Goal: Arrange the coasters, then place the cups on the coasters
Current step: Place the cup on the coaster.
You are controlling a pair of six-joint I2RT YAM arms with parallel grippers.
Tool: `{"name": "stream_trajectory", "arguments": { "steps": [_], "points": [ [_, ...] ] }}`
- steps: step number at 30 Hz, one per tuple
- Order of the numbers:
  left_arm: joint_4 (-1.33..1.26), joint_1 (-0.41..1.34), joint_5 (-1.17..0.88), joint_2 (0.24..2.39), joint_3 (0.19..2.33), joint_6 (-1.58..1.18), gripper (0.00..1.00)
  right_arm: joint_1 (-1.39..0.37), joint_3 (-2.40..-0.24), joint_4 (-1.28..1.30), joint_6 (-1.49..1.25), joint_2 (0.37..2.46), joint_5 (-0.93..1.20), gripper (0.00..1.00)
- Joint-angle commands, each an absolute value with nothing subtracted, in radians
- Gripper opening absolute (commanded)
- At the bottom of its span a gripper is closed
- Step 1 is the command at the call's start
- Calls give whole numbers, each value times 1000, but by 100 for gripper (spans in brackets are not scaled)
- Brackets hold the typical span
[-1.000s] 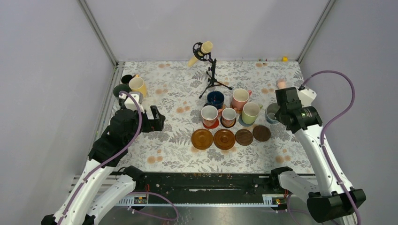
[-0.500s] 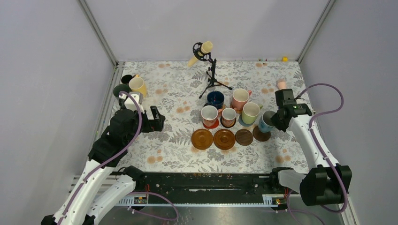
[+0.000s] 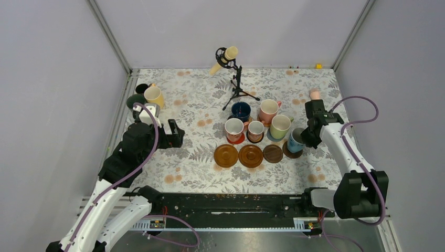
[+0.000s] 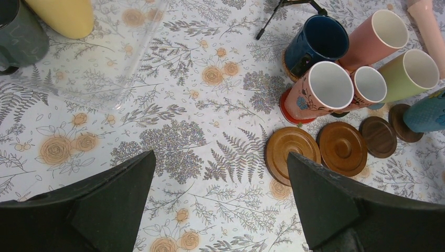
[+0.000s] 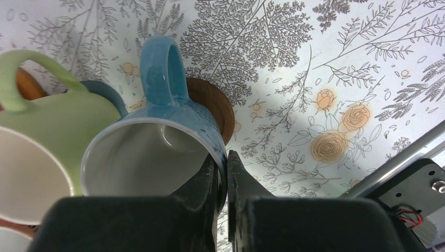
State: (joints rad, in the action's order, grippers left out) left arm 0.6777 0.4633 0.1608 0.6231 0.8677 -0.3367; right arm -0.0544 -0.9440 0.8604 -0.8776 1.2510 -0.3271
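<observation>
1. R gripper (image 5: 226,163): jaws narrow, pinched on the rim wall of the light blue mug (image 5: 157,152). Handle points away from the fingers.
2. Mug hangs over the dark coaster (image 5: 215,113), rightmost in the front row. It looks tilted; we can't tell if the base touches.
3. We'd level the mug first, centre the base on the disc, lower slowly, then let go. Otherwise it may rock off the edge.
4. Green mug (image 5: 52,126) sits just beside it, so we'd shift away from it, not toward.
5. L gripper (image 4: 220,157): jaws wide, holding nothing, over the floral cloth (image 4: 210,121). Three wooden coasters (image 4: 343,148) have no cup yet.
</observation>
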Motion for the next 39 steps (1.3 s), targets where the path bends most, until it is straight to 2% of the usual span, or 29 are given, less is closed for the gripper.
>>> {"name": "stream_trajectory", "arguments": {
  "steps": [1,16,24,29,34,39],
  "points": [
    [612,460,147,615,862,-323,99,-47,-1018,898,-897,1284,-326,0],
    [612,460,139,624,865,-322,99,-47,-1018,891,-883,1311,-334,0],
    [612,460,141,624,866,-321,99,-48,-1020,889,-878,1321,-334,14],
    [612,460,140,624,864,-322,99,-48,-1023,886,-876,1296,-342,35],
    [611,460,140,624,864,-322,99,-48,-1038,896,-870,1267,-316,51],
    [617,457,152,634,865,-325,99,-47,-1091,923,-841,1208,-306,63]
  ]
}}
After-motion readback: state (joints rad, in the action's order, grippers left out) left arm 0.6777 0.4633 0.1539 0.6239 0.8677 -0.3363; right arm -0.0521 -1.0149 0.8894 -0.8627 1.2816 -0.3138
